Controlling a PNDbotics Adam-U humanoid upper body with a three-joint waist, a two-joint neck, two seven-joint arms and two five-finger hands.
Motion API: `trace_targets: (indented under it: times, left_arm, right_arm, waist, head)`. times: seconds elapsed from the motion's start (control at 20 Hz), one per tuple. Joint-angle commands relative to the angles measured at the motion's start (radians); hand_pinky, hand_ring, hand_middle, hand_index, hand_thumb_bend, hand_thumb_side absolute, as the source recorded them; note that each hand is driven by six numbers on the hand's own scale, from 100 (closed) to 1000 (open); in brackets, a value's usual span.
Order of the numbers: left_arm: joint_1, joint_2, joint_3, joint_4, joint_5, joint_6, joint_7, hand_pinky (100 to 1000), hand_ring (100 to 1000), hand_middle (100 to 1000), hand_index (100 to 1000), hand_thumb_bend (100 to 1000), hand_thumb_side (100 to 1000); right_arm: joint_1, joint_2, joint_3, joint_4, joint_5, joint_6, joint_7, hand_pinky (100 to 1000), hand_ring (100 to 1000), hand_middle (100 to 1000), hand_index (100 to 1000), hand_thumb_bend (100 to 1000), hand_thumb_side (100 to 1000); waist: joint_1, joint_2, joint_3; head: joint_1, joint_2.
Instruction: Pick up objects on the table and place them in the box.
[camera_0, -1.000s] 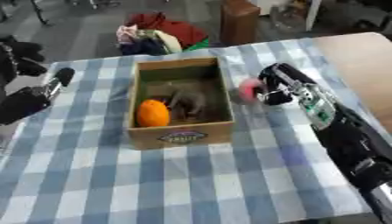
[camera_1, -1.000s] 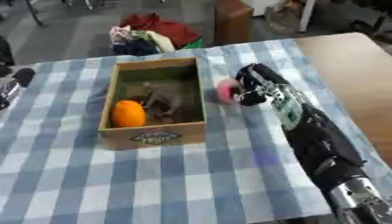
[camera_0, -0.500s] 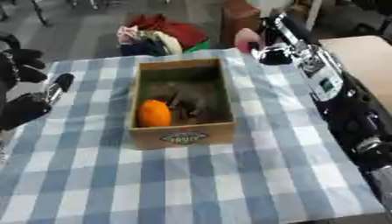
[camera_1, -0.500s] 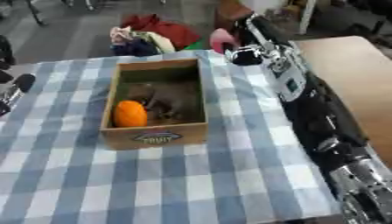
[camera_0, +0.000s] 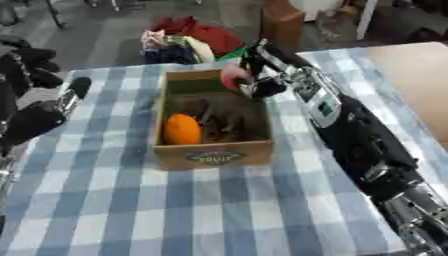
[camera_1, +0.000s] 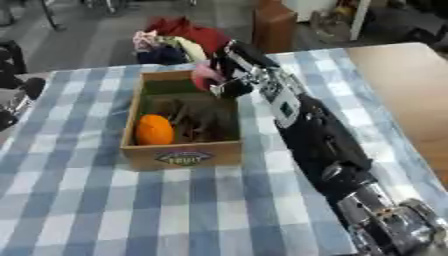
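A cardboard box (camera_0: 213, 151) stands in the middle of the blue-and-white checked table. Inside it lie an orange (camera_0: 182, 129) at the left and some dark brownish things (camera_0: 222, 120) beside it. My right hand (camera_0: 261, 70) reaches over the box's far right corner, fingers curled round a small pink object (camera_0: 234, 77) held above the rim. My left hand (camera_0: 39, 117) hangs at the left edge of the table, away from the box; I cannot make out how its fingers stand.
A pile of red, white and yellow cloth (camera_0: 188, 40) lies on the floor beyond the table. A brown box (camera_0: 280, 25) stands behind it. A bare wooden tabletop (camera_0: 411, 70) adjoins the cloth at the right.
My right hand has carried the pink object from the table's right of the box, up past the far edge, and now leftward over the box's far right corner. The view has shifted.
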Motion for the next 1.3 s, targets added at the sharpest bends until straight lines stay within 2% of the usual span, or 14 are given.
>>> trace_targets:
  times: [0.05,0.1,0.2,0.3,0.4,0.55,0.65,0.75,0.85,0.95,1.05,1.3]
  left_arm:
    - [-0.02,0.01,0.0,-0.017,0.001,-0.002,-0.006,650,561,556,725,557,278]
    - [-0.019,0.01,0.0,-0.016,0.0,-0.002,-0.007,651,562,557,726,557,279]
    - [-0.017,0.011,0.001,-0.016,-0.001,-0.002,-0.008,651,562,557,727,557,279]
    - [-0.014,0.012,0.003,-0.014,-0.001,-0.002,-0.007,651,562,557,727,557,280]
    - [-0.009,0.013,0.008,-0.013,-0.002,-0.002,-0.004,651,562,557,727,558,280]
    - [0.0,0.015,0.015,-0.011,-0.002,-0.003,0.006,650,562,556,727,558,276]
    - [0.008,0.017,0.022,-0.009,-0.001,-0.003,0.019,648,560,554,724,555,268]
    - [0.019,0.019,0.028,-0.005,0.004,-0.003,0.038,647,560,554,720,551,254]
    - [0.032,0.02,0.032,0.005,0.016,-0.004,0.064,651,567,563,717,547,237]
    - [0.044,0.02,0.034,0.016,0.028,-0.007,0.088,658,576,573,717,549,233]
    - [0.053,0.02,0.036,0.025,0.034,-0.011,0.105,668,592,592,716,544,229]
    - [0.072,0.013,0.037,0.045,0.034,-0.016,0.116,682,612,614,715,533,229]
  right_arm:
    - [-0.019,0.017,0.002,0.006,0.033,-0.019,0.004,634,663,572,712,418,198]
    - [-0.019,0.018,0.006,0.004,0.039,-0.026,0.009,689,741,695,818,489,272]
    - [-0.018,0.012,0.006,-0.01,0.041,-0.032,0.018,742,814,809,889,543,348]
    - [-0.018,0.0,0.0,-0.034,0.032,-0.021,0.004,762,854,866,915,566,388]
    - [-0.017,-0.018,-0.01,-0.061,0.016,0.004,-0.027,764,867,884,920,569,392]
    - [-0.013,-0.053,-0.017,-0.111,-0.028,0.033,-0.066,751,854,868,905,557,370]
    - [-0.004,-0.081,-0.021,-0.154,-0.073,0.048,-0.091,721,818,804,876,528,319]
    - [0.016,-0.114,-0.025,-0.203,-0.136,0.064,-0.107,679,769,738,838,460,272]
    - [0.044,-0.149,-0.029,-0.258,-0.209,0.083,-0.113,657,753,708,809,430,244]
    - [0.077,-0.179,-0.035,-0.315,-0.277,0.106,-0.12,641,740,685,793,400,231]
    - [0.107,-0.203,-0.035,-0.366,-0.329,0.128,-0.121,638,736,675,782,406,233]
    - [0.17,-0.239,-0.022,-0.467,-0.401,0.146,-0.088,636,732,662,778,396,235]
  waist:
    - [0.001,-0.012,0.002]
    - [0.001,-0.012,0.001]
    - [0.001,-0.012,-0.001]
    - [0.0,-0.012,-0.005]
    - [-0.002,-0.012,-0.012]
    - [-0.003,-0.014,-0.022]
    - [-0.003,-0.014,-0.028]
    - [-0.003,-0.014,-0.033]
    - [-0.002,-0.013,-0.04]
    - [-0.001,-0.011,-0.048]
    - [-0.001,-0.009,-0.056]
    - [0.0,-0.004,-0.062]
  head:
    - [-0.004,-0.007]
    - [-0.004,-0.007]
    - [-0.002,-0.008]
    - [0.001,-0.008]
    - [0.005,-0.006]
    - [0.012,-0.005]
    - [0.019,-0.004]
    - [0.027,-0.004]
    - [0.036,-0.005]
    - [0.042,-0.005]
    - [0.046,-0.006]
    - [0.07,0.003]
